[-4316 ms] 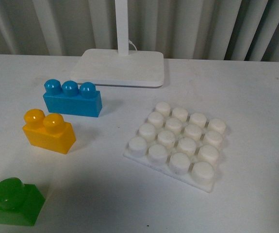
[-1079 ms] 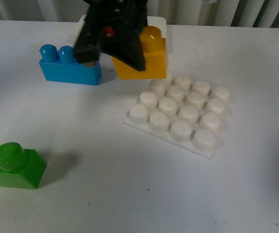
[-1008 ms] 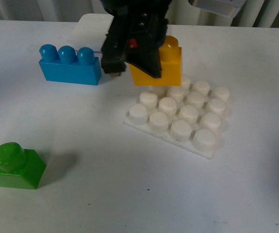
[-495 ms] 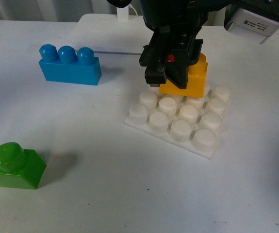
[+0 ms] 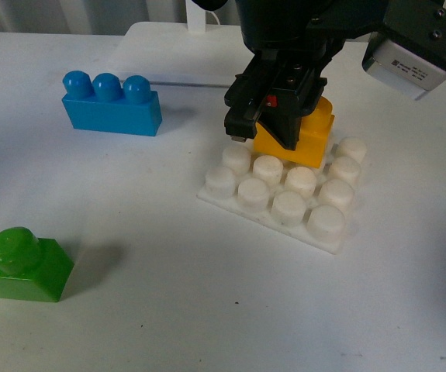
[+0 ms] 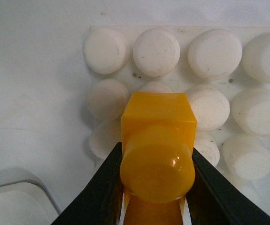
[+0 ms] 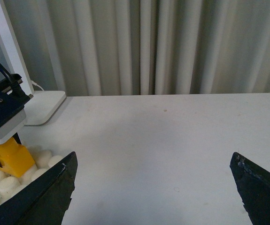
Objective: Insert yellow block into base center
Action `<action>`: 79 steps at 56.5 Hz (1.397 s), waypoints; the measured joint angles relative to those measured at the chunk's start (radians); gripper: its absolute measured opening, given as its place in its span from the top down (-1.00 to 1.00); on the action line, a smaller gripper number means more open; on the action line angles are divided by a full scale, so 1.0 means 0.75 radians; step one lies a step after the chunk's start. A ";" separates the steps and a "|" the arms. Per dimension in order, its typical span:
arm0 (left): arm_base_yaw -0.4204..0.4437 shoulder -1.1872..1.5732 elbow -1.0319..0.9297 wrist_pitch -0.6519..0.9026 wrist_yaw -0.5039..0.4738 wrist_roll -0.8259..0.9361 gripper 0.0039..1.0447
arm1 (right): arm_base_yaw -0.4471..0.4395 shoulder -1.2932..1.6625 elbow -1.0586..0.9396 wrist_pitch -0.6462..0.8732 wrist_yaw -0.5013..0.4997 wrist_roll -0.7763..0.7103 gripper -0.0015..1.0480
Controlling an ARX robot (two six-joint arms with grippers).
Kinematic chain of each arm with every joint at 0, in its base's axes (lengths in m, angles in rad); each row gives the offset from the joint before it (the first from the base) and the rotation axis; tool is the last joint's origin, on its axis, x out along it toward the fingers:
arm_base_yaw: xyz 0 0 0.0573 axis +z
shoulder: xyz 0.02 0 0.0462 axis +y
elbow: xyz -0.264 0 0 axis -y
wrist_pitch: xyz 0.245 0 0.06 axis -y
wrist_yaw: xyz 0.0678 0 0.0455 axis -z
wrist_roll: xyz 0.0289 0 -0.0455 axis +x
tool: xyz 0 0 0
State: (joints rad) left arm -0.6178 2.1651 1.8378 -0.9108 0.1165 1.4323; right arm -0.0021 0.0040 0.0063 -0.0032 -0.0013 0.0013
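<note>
Between the fingers of my left end effector (image 5: pixel 265 136), clamped on its sides, the yellow block (image 5: pixel 309 139) sits low over the base (image 5: pixel 273 203) beneath. Carrying looks done, but seating is unconfirmed. My right end effector (image 7: pixel 152 161) gapes wide, empty.

In the front view the left gripper (image 5: pixel 271 128) covers much of the yellow block (image 5: pixel 313 138) and the base's (image 5: pixel 288 208) middle, while the green brick (image 5: pixel 17 265) is cut off at the edge.
</note>
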 joint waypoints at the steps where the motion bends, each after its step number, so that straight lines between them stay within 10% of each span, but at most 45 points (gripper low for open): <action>1: -0.001 0.002 0.002 0.001 -0.004 0.002 0.40 | 0.000 0.000 0.000 0.000 0.000 0.000 -0.83; 37: -0.022 0.055 0.006 0.035 -0.045 0.013 0.39 | 0.000 0.000 0.000 0.000 0.000 0.000 -0.83; 63: 0.027 -0.132 -0.081 0.210 0.071 -0.134 -0.92 | 0.000 0.000 0.000 0.000 0.000 0.000 -0.83; 79: 0.144 -0.614 -0.656 0.817 0.210 -0.434 -0.88 | 0.000 0.000 0.000 0.000 0.000 0.000 -0.83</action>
State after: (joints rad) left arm -0.5095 1.7042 1.3457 -0.2977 0.2741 1.1065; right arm -0.0021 0.0040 0.0063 -0.0032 -0.0013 0.0013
